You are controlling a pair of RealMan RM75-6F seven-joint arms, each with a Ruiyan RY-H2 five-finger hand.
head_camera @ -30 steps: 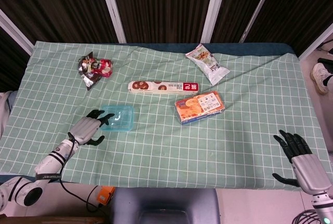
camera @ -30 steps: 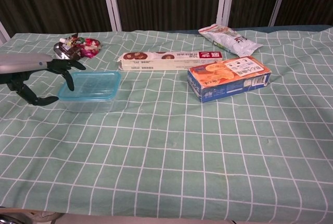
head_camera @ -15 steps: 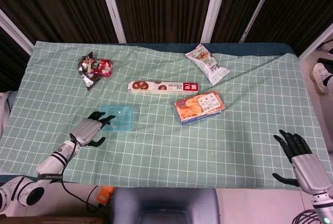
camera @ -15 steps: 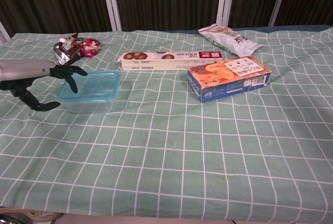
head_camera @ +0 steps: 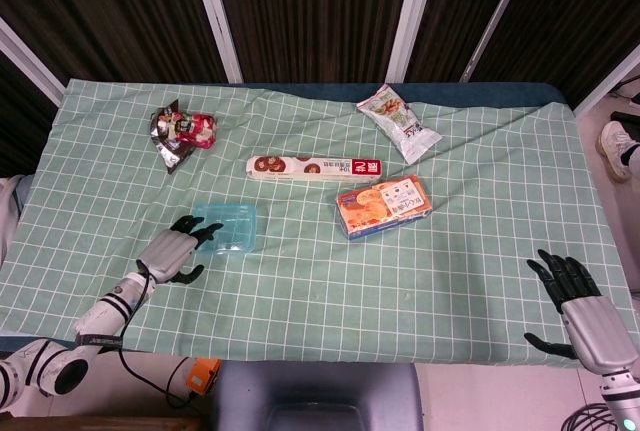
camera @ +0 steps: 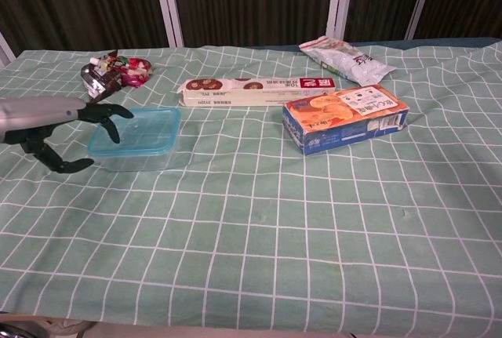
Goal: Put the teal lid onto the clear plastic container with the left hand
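Note:
The teal lid (head_camera: 226,223) (camera: 140,129) lies on top of the clear plastic container (camera: 135,155), left of the table's middle. My left hand (head_camera: 176,249) (camera: 69,128) sits just left of the box with its fingers spread. The upper fingertips (camera: 114,113) reach over the lid's left edge, and the thumb lies low beside the container wall. It holds nothing. My right hand (head_camera: 572,296) hovers above the table's near right corner, fingers spread and empty. The chest view does not show it.
An orange biscuit box (head_camera: 384,206) (camera: 344,117) lies right of centre. A long cookie box (head_camera: 316,167) (camera: 258,91) sits behind the container. A red snack packet (head_camera: 181,132) (camera: 114,72) is at the far left and a white bag (head_camera: 398,122) (camera: 345,59) at the far right.
My left hand has slid slightly toward the near edge, its fingertips now resting at the lid's left edge. The container has shifted a little. The right hand has stayed still.

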